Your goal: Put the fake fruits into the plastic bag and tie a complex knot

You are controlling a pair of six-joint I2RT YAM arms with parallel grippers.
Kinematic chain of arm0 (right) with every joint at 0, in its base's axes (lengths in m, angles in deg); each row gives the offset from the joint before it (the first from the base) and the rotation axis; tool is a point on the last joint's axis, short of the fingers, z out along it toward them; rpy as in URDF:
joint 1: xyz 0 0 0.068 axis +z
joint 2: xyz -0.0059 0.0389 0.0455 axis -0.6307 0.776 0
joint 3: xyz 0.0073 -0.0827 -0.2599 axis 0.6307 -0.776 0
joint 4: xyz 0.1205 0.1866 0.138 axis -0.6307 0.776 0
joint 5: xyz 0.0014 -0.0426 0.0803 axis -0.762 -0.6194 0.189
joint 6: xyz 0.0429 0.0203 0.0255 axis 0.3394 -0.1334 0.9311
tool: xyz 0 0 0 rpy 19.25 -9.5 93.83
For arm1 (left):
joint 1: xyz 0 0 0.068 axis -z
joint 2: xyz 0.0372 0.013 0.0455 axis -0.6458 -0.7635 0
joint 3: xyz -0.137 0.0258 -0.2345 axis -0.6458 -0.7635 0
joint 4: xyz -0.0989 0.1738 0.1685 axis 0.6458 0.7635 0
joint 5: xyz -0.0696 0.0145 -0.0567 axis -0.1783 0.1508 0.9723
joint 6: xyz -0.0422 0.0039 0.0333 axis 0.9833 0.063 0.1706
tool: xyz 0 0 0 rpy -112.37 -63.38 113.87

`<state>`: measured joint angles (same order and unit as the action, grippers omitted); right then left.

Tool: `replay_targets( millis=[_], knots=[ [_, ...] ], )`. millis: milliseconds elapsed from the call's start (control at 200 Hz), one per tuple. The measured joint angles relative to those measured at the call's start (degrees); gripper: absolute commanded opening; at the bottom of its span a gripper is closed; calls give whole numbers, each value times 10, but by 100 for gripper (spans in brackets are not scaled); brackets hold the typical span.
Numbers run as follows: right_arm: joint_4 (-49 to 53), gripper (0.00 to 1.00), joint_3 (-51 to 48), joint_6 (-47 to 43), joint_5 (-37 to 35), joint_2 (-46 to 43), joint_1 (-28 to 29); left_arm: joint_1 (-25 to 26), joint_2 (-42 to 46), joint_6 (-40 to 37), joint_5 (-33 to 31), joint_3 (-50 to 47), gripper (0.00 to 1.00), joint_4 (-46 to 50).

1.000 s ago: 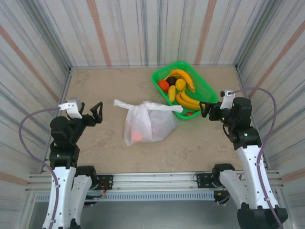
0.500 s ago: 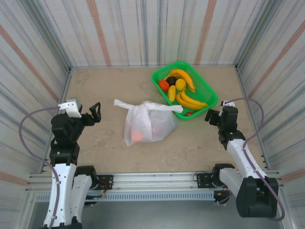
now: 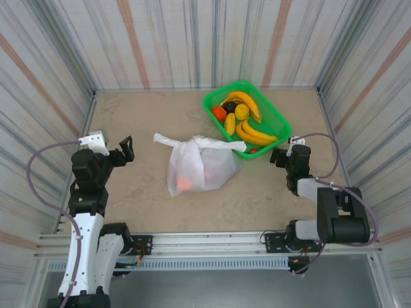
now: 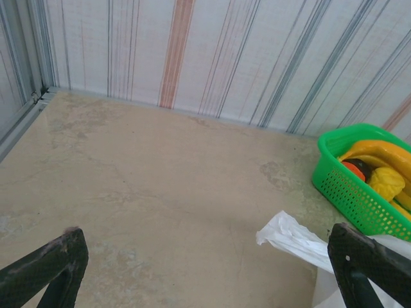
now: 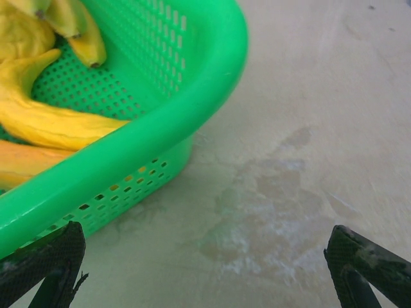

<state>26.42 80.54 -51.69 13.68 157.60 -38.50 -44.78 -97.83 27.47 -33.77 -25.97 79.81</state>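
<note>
At the left of the overhead view, the left gripper point(image 3: 122, 152) is hovering over the beige table point(image 3: 141, 115). Its jaws are standing wide apart with nothing between them, and it is keeping well apart from the bag. In the left wrist view the same gripper point(image 4: 209, 256) is showing its dark fingertips point(image 4: 54, 256) at the two bottom corners, with bare table between them.

Toward the middle, the plastic bag point(image 3: 200, 170) is lying on the table and bulging, with a reddish-orange fruit point(image 3: 185, 183) glowing through its thin white wall. At its top the knot point(image 3: 201, 142) is bunching the two handle strips, whose ends are sticking out to the left and right. The left wrist view is catching one white strip end point(image 4: 289, 232) near the basket. Whether the right strip end is touching the basket's near rim cannot be told.

Further right, the green basket point(image 3: 277, 117) is sitting at the far right of the table. It is holding bananas point(image 3: 252, 136), a yellow fruit point(image 3: 242, 112), an orange-red fruit point(image 3: 219, 114) and a dark maroon fruit point(image 3: 230, 106).

At the right, the right gripper point(image 3: 277, 156) is hanging low just beside the basket's near corner, its jaws spread wide and holding nothing. Its wrist view is showing the gripper point(image 5: 205, 256) facing the basket's wall point(image 5: 167, 115), with bananas point(image 5: 45, 122) lying inside.
</note>
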Motion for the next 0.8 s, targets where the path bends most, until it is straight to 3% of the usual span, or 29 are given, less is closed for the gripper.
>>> replay_targets(
  millis=[260,486,801],
  knots=[
    [-151,99,-5,-25,33,101,-11,-3,-23,-1,-14,-8,99,-20],
    [-165,99,0,-10,47,104,-43,-4,-51,-3,-37,-28,99,-60],
    [-156,99,7,-7,44,104,-39,-4,-122,-32,-147,-77,99,-144]
  ],
)
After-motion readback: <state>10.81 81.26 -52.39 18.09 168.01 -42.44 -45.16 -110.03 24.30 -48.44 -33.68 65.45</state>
